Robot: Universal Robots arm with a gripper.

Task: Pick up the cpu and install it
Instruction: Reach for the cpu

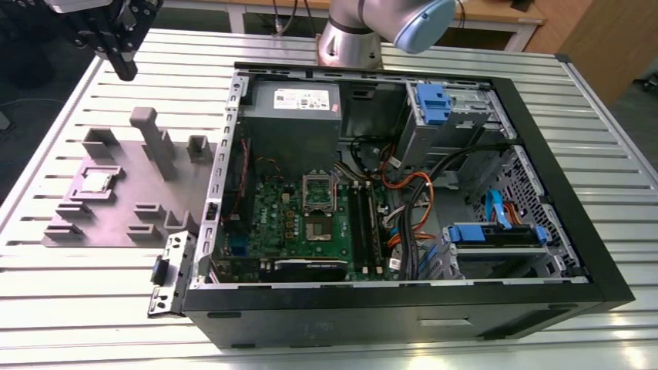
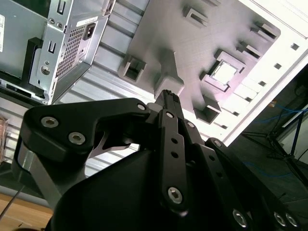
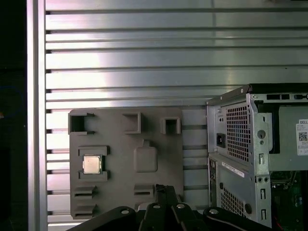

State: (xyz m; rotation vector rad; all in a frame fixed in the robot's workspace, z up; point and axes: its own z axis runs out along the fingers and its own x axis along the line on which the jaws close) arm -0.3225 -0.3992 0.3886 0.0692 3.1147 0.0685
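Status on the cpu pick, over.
Hand shut, empty, hanging above the grey tray. Chip seated in its tray pocket, untouched. Nothing on top of it.

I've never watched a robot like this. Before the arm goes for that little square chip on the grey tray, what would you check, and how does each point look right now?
1. The cpu is ready to be picked: ok. It lies flat in its recess on the grey tray.
2. The gripper is empty: ok. It holds nothing.
3. The fingers are open for a grasp: not ok. They sit closed together in the first wrist view.
4. The gripper is lined up over the cpu: not ok. It hangs high, off to one side of the tray.
5. The computer case is open on top: ok.
6. The socket is free to take the chip: cannot tell.
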